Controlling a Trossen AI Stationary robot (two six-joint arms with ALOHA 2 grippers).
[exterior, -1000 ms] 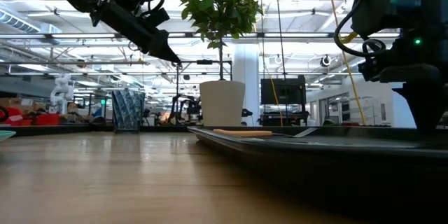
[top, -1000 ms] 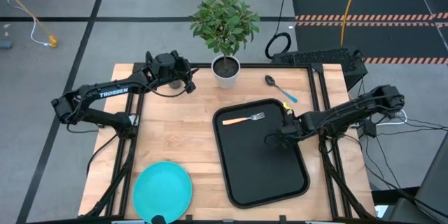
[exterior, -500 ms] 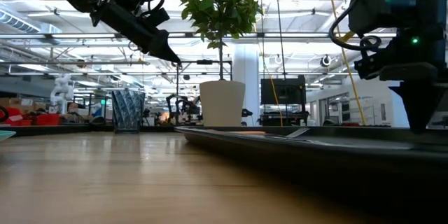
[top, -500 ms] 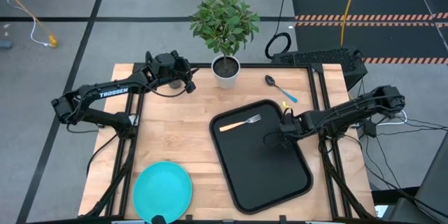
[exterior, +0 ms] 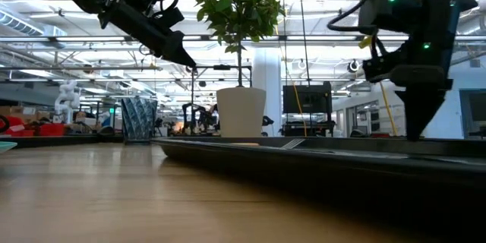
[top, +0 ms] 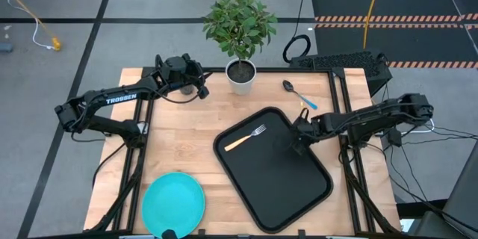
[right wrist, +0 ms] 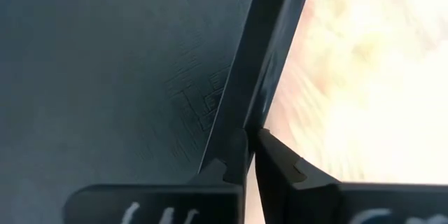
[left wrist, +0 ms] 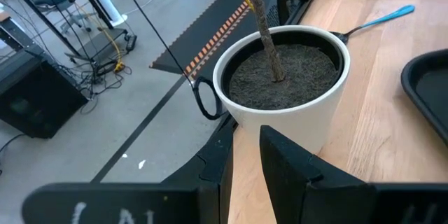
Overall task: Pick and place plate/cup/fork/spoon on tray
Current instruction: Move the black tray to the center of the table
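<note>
The black tray [top: 261, 187] lies slantwise on the table with the orange-handled fork [top: 246, 137] on its far part. My right gripper [top: 297, 143] is shut on the tray's right rim. The blue-handled spoon [top: 299, 95] lies on the table beyond the tray. The turquoise plate [top: 173, 203] lies flat at the near left. The dark cup [exterior: 139, 119] stands on the far left of the table in the low view; the high view shows it partly hidden under my left gripper. My left gripper [top: 203, 88] is partly open and empty, held high beside the white plant pot [left wrist: 283, 91]. My right gripper pinches the tray's raised rim [right wrist: 260, 91] on its right long side, toward the far end, one finger inside the tray and one outside. The fingers [exterior: 416, 114] come from above, pointing down. The tray stays low on the table.
The white pot with the green plant [top: 240, 75] stands at the far middle edge, close to the spoon and my left gripper. Bare wood [top: 179, 134] lies between the plate and the tray. Cables and a dark mat lie beyond the table's far right.
My right gripper has gone a little toward the far left while shut on the tray's rim. The tray has turned about on the table, its far end swinging toward the left edge, and the fork has ridden along with it. My left arm has kept still.
</note>
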